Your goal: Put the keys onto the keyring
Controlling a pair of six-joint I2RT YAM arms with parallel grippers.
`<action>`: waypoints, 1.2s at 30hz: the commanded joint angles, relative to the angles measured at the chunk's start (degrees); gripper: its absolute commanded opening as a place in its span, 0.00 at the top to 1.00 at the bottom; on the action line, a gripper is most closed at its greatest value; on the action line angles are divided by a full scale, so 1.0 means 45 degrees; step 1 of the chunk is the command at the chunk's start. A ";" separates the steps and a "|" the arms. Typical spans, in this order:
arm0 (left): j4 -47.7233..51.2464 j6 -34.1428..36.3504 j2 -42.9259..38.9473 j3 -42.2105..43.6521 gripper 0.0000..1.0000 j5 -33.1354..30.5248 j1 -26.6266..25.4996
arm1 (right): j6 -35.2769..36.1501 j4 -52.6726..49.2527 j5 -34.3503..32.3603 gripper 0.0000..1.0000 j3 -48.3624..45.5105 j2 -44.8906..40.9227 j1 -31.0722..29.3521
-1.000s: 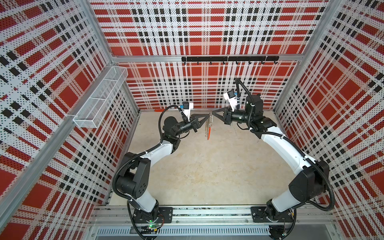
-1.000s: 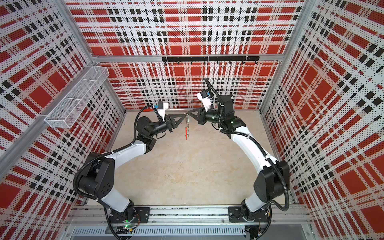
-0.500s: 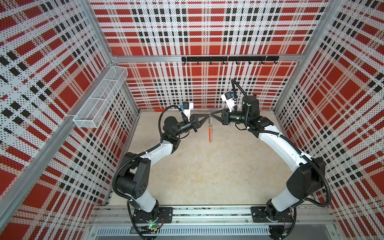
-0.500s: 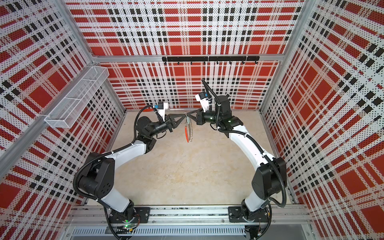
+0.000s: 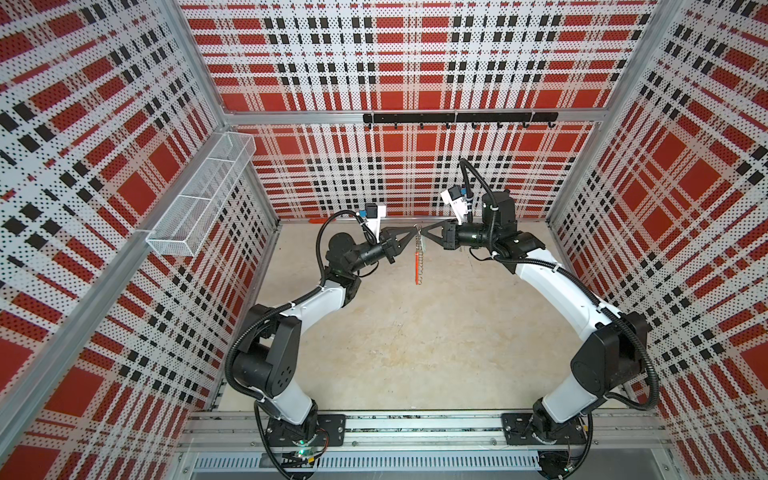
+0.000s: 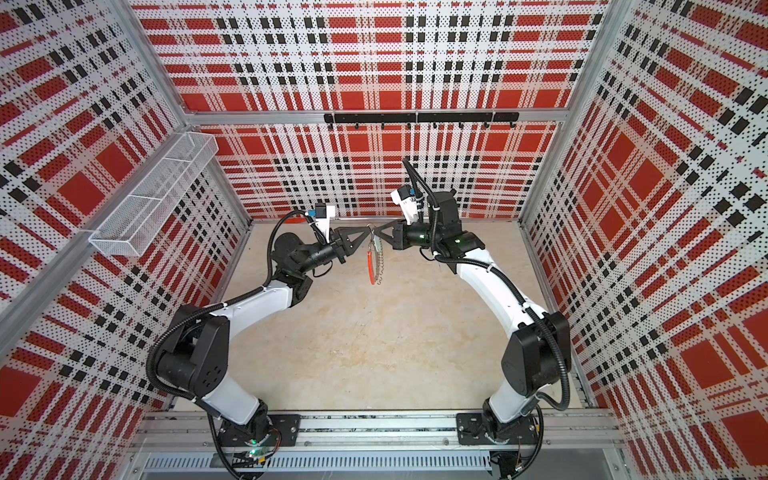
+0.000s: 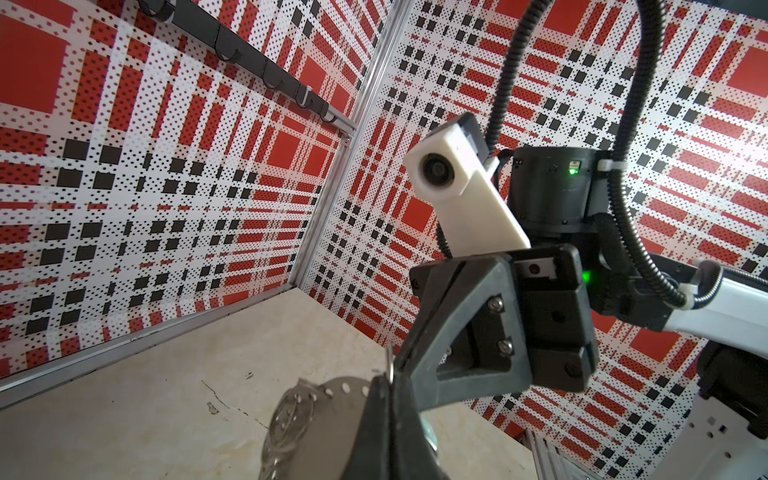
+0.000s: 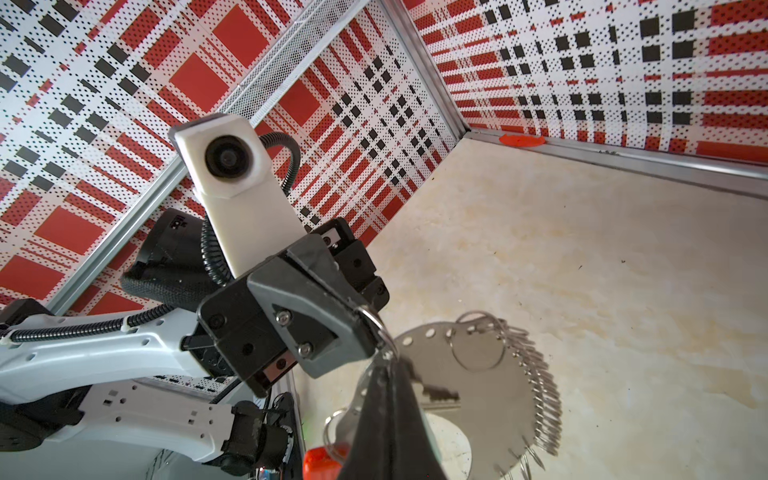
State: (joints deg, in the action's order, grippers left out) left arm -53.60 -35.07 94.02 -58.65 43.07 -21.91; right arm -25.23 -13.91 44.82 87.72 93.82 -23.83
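Both grippers meet tip to tip above the back of the floor. My left gripper (image 5: 413, 230) (image 7: 388, 380) is shut on a small wire ring (image 8: 374, 321) at the rim of the keyring (image 5: 418, 262) (image 6: 374, 264). The keyring hangs edge-on below, orange-red arc and silver clips showing. In the right wrist view the keyring (image 8: 486, 399) is a grey disc with clips along one side. My right gripper (image 5: 424, 232) (image 8: 386, 368) is shut on a thin wire ring at the keyring's top, and a key's blade lies against the disc. The mint tag (image 6: 377, 245) hangs beside the right tip.
A white wire basket (image 5: 199, 199) is fixed to the left wall. A black hook rail (image 5: 457, 118) runs along the back wall. A small orange-red strip (image 8: 521, 140) lies at the foot of the back wall. Plaid walls close in three sides.
My right arm has dipped a little, its tip staying by the left gripper's tip. The keyring has swung from tilted to hanging straighter. The left arm has stayed put.
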 commanded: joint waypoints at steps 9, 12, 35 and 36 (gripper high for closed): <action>-0.1267 0.0054 -0.0430 -0.0325 1.00 0.0020 -0.0090 | -0.0461 0.0454 0.0300 1.00 -0.0757 -0.0499 0.0290; -0.1283 -0.0014 -0.0381 -0.0306 1.00 0.0073 -0.0092 | -0.0705 0.1466 0.0400 1.00 -0.1206 -0.0941 0.0471; -0.1577 0.0310 -0.0423 -0.0326 1.00 -0.0475 -0.0346 | -0.2438 0.1497 0.0929 1.00 0.0540 0.0092 0.0543; -0.1648 0.0360 -0.0443 -0.0307 1.00 -0.0439 -0.0355 | -0.2454 0.1353 0.0866 1.00 0.0596 0.0141 0.0546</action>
State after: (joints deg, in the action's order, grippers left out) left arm -56.38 -35.11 94.02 -58.65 41.19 -22.96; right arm -35.86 -5.98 48.75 88.38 93.71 -21.45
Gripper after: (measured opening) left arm 0.043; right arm 0.048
